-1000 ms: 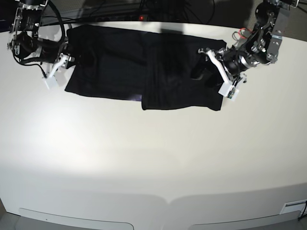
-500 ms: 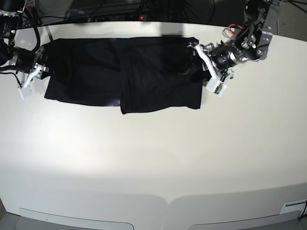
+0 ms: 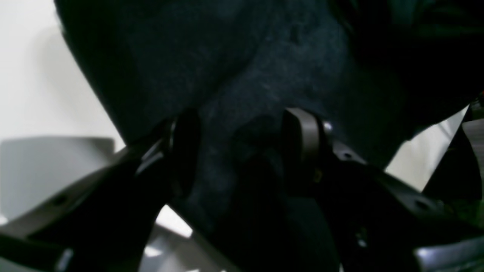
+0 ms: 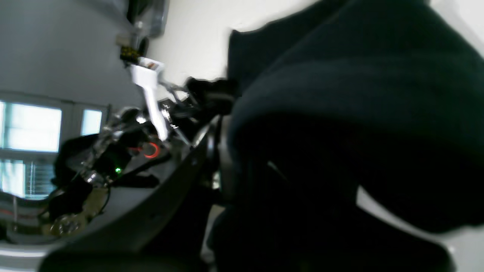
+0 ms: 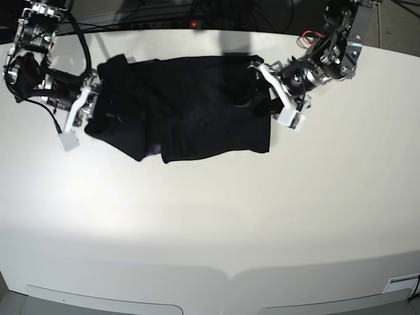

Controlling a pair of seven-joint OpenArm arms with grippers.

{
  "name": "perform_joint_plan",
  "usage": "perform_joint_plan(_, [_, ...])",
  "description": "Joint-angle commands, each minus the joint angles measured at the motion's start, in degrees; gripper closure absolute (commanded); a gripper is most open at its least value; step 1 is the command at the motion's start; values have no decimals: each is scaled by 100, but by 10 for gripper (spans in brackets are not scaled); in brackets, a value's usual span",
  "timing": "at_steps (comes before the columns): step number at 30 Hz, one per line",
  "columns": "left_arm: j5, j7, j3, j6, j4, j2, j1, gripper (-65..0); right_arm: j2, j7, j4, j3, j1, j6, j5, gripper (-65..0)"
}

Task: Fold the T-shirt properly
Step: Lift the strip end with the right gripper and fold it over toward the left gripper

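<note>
The black T-shirt lies at the back of the table, plain side up, its left part bunched and lifted. A purple scrap peeks out at its front edge. My right gripper is at the shirt's left end, shut on the cloth; in the right wrist view the T-shirt drapes over its jaws and hides them. My left gripper stands open around the shirt's right edge. In the left wrist view the T-shirt fills the gap between the spread fingers of my left gripper.
The white table stretches forward from the shirt to its curved front edge. Dark cables and a red light run along the back edge. A small white label sits at the front right corner.
The shirt first slid left with both arms. Then my right gripper came back to the right, bunching the shirt's left part. My left gripper shifted slightly left at the right edge.
</note>
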Motion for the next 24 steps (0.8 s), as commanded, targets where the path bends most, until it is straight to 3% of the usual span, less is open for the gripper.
perform_joint_plan(1, [260, 509, 22, 98, -87, 4, 50, -339, -2, 98, 201, -90, 125, 10, 239, 0])
perform_joint_plan(3, [260, 507, 22, -22, -87, 31, 50, -339, -166, 166, 280, -411, 269, 10, 201, 0])
perform_joint_plan(8, [260, 507, 22, -20, -90, 31, 50, -339, -726, 962, 280, -1491, 577, 10, -1126, 0])
perform_joint_plan(16, [260, 509, 22, -17, -87, 24, 48, -339, -1681, 1451, 278, -2830, 964, 10, -2997, 0])
perform_joint_plan(19, [262, 509, 22, -17, -87, 24, 48, -339, -1818, 1462, 278, -3174, 960, 10, -3429, 0])
perform_joint_plan(24, [262, 496, 4, -17, -87, -2, 31, -339, -1816, 1244, 278, -3491, 946, 10, -3456, 0])
